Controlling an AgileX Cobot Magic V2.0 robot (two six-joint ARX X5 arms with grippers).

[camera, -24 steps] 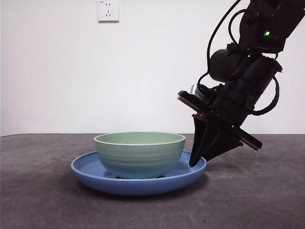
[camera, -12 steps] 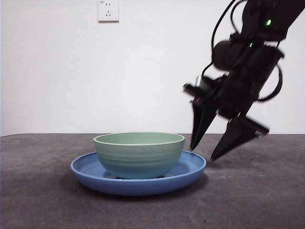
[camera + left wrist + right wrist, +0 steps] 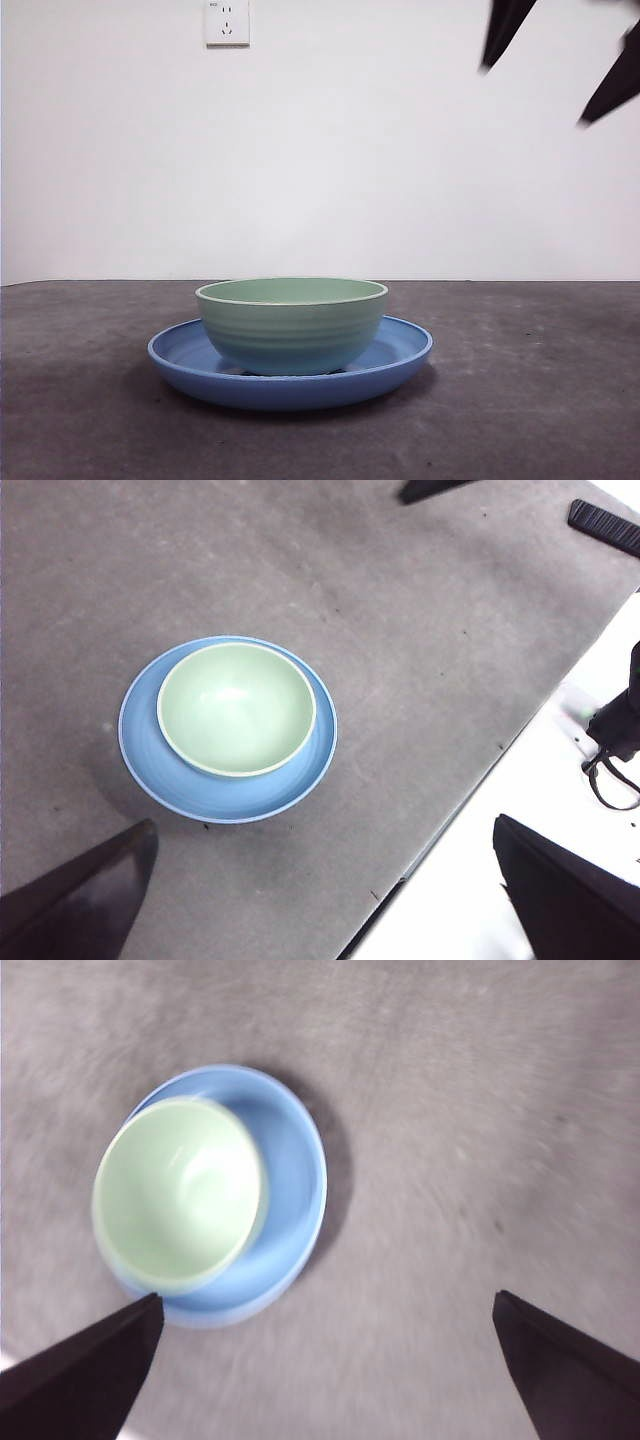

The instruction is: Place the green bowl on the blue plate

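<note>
Mint-green, the green bowl (image 3: 292, 324) sits upright inside the blue plate (image 3: 400, 352) on my grey table (image 3: 530, 400). I see the right gripper (image 3: 555, 60) high above at a top corner, jaws spread wide and holding nothing. My left gripper (image 3: 320, 880) waits aloft, likewise spread and empty

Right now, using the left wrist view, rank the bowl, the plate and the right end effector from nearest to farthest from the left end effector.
From the left end effector:
1. Plate: its rim lies just ahead of the jaws.
2. Bowl: it sits on the plate, toward its far side, so it is almost level with the plate.
3. Right end effector: far across the table.
</note>
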